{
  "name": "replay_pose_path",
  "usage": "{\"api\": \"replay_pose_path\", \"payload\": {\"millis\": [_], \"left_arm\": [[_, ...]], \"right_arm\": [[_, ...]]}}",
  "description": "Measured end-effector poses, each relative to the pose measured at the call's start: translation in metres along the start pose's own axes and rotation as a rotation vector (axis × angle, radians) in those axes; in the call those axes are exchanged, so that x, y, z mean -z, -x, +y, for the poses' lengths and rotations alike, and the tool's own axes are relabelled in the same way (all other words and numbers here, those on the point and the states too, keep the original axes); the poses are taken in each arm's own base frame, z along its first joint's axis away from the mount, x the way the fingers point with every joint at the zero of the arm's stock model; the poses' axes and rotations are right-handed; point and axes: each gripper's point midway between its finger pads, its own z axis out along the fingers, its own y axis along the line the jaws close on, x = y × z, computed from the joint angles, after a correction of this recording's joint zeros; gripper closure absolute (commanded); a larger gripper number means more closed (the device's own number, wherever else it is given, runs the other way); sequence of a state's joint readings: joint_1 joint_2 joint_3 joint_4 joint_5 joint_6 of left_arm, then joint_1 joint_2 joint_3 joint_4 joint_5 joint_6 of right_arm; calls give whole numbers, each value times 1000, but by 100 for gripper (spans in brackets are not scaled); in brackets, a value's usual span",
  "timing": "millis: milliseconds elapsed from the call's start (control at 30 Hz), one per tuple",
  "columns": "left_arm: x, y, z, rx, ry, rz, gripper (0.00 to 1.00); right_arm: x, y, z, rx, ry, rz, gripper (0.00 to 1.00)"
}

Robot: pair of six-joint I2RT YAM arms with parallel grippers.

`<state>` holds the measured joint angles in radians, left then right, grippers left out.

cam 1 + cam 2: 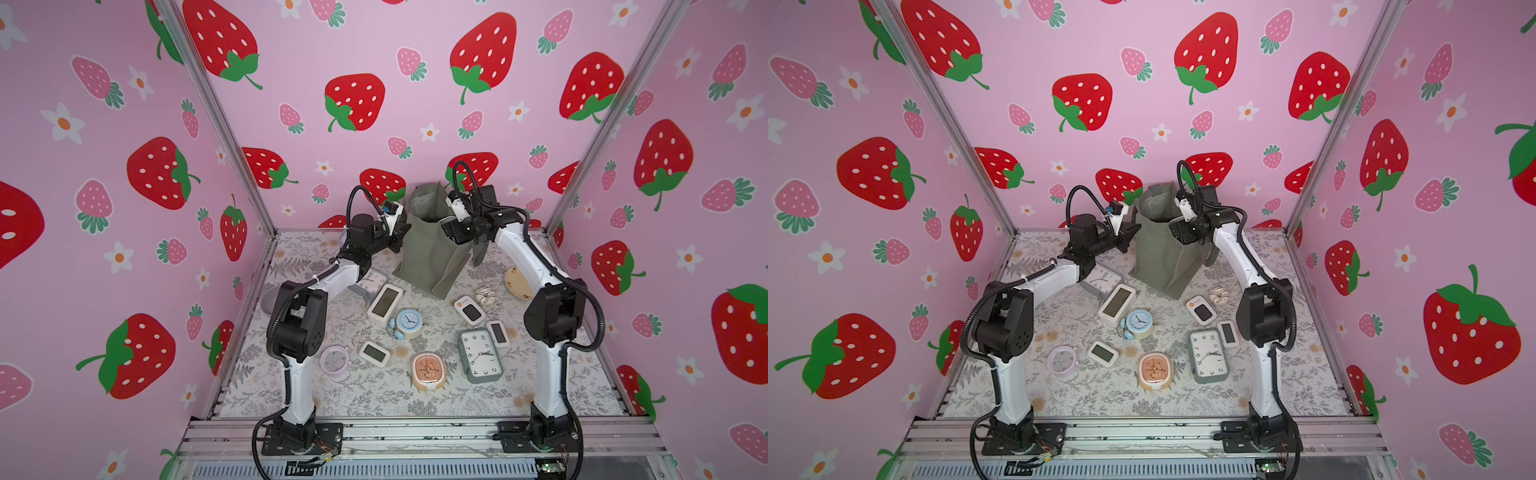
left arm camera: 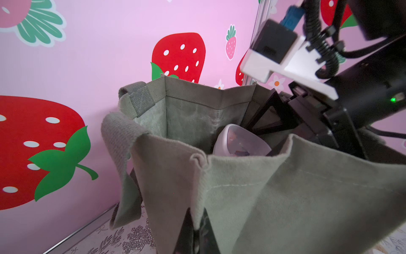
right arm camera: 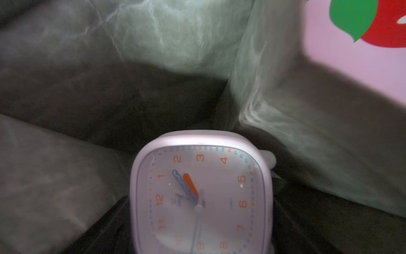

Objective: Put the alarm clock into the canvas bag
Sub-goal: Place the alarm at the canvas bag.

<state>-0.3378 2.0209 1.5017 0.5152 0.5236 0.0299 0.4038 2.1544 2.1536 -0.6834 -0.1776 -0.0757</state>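
The pale lilac-white rounded-square alarm clock with orange numerals hangs inside the mouth of the tall grey-green canvas bag, its upper edge just below the rim. The right gripper reaches down through the opening and clamps the clock with its jaws spread wide. One black triangular finger lies beside the clock, close to the bag wall on that arm's side. Past the clock the mouth gapes toward the far corner seam, and below it the fabric walls fall away into shadow. The left gripper is closed, pinching a pleat of the bag's side wall under the rim. A webbing loop handle droops outside the rim. The bag stands at the rear of the floral tablecloth, near the strawberry-print back wall. A grey square clock lies near its front base.
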Motion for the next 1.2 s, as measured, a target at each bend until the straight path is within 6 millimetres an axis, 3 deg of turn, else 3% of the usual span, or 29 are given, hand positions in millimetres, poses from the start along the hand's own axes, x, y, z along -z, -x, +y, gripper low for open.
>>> {"api": "replay_pose_path", "payload": {"millis": [300,567,633,767,833,1067,1200], "left_arm": [[0,0,-7,-2,-41,-4,100],[0,0,-11,-6,-64,-11,100],[0,0,-11,-6,-65,-11,100],[0,0,-11,-8,-63,-10,100],[0,0,-11,-10,-62,-10,100],[0,0,-11,-13,-60,-10,100],[0,0,-9,-13,-56,-12,100]], "right_arm": [[-23,-30,15,47,53,90,23],[-75,-73,15,45,80,212,23],[-83,-76,14,49,82,219,23],[-85,-73,12,52,75,212,17],[-85,-73,13,52,75,211,0],[-85,-74,14,58,66,217,0],[-73,-67,18,56,63,201,0]]}}
